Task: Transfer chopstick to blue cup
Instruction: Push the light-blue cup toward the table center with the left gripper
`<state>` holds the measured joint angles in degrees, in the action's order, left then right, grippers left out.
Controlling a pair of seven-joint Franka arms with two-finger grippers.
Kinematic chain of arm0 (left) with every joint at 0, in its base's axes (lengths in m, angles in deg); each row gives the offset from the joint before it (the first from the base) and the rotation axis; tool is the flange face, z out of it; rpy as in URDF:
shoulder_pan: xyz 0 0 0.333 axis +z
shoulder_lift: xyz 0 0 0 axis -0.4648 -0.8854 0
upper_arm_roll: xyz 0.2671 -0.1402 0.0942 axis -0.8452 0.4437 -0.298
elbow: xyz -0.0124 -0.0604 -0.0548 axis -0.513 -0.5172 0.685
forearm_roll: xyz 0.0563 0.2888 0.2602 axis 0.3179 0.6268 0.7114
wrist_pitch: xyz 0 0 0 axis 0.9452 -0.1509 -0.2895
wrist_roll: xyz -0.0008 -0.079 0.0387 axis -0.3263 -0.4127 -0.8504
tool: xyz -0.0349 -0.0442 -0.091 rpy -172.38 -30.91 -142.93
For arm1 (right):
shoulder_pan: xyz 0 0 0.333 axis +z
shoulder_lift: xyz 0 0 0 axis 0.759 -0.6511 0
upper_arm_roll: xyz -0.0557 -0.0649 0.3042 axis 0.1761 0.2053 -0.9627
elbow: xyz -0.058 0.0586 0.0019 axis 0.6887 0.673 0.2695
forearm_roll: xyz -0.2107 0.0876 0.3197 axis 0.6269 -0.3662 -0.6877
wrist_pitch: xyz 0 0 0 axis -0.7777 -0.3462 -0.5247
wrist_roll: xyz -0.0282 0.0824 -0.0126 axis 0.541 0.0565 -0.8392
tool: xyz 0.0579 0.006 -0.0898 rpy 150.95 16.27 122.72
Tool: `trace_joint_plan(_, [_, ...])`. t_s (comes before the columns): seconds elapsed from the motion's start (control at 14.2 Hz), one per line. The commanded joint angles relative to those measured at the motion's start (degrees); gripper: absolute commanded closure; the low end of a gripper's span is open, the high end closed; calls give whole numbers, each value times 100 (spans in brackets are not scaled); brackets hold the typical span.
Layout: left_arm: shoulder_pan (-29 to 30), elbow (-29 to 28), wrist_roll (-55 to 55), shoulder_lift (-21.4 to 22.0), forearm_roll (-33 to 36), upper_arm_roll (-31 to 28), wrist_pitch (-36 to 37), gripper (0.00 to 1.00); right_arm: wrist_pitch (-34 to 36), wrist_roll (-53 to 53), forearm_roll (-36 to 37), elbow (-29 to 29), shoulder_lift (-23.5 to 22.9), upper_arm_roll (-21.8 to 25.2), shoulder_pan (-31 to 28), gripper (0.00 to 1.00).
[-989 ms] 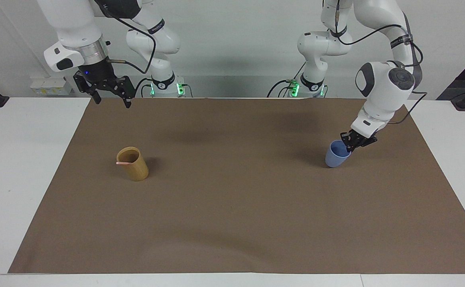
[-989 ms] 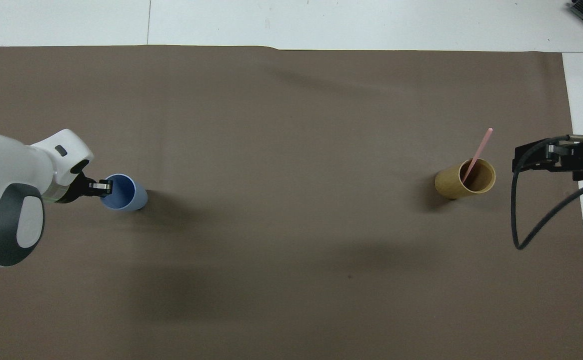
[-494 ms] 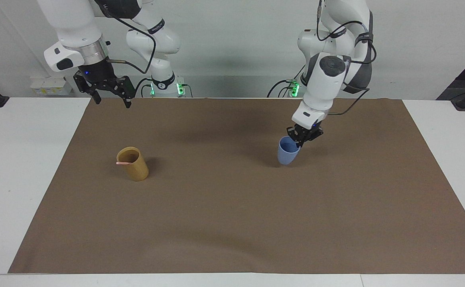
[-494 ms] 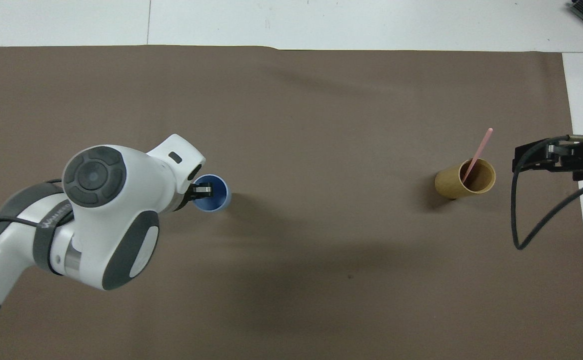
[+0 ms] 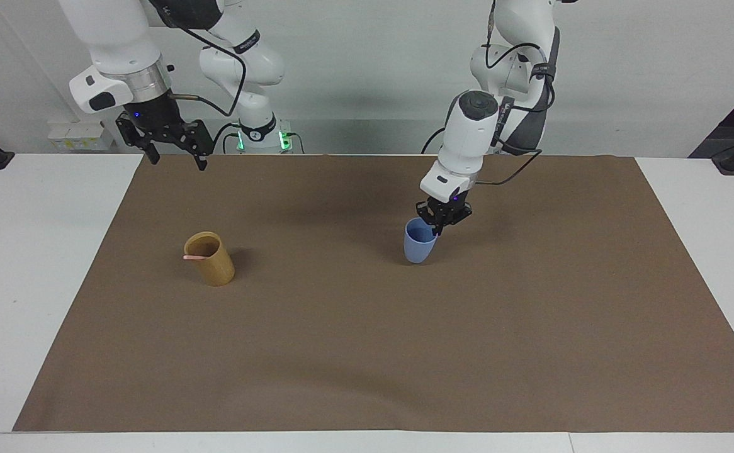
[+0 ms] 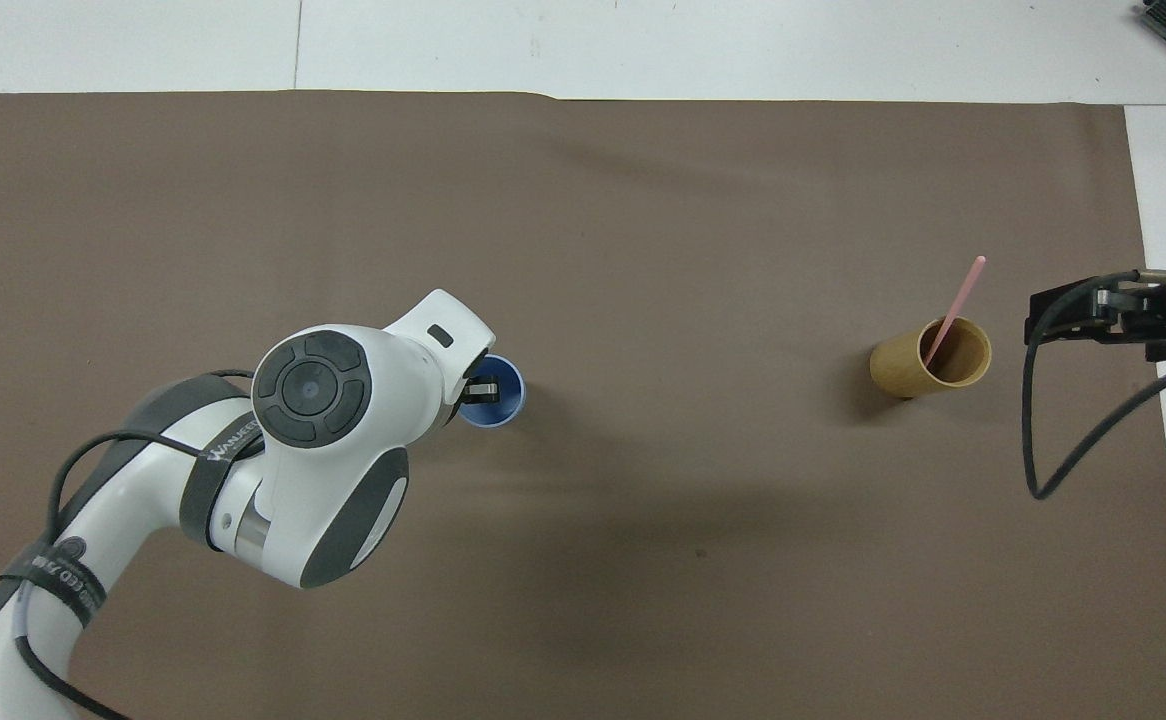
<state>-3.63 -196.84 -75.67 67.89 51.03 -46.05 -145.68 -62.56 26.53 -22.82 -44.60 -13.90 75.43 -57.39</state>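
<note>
So my left claw, clamped on the blue cup's rim, just dragged it mid-surface toward the bamboo cup holding the chopstick, right claw open, waiting.

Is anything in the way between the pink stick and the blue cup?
Nothing visible. The chopstick stands in the tan cup; only bare brown mat lies between it and the blue cup, which the left hand grips by the rim.

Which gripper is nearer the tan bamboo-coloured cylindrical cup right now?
Right. The right gripper hangs open above the mat's edge by the tan bamboo-coloured cylindrical cup; the left gripper grips the light-blue plastic tumbler mid-table.
</note>
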Motion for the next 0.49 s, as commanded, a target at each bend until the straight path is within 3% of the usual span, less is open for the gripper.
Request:
trace_joint_plan(0.0, [-136, 137, -104, -58, -64, -95, -30, 100, -66, -202, -140, -102, 75, -12, -68, 0])
trace_joint_plan(0.21, [-119, 137, -86, -59, -38, -104, -21, 100, -75, -202, -140, -102, 75, -12, -68, 0])
trace_joint_plan(0.42, [-119, 269, -95, -401, -11, -113, -30, 100, -75, -202, -140, -102, 75, -3, -86, 0])
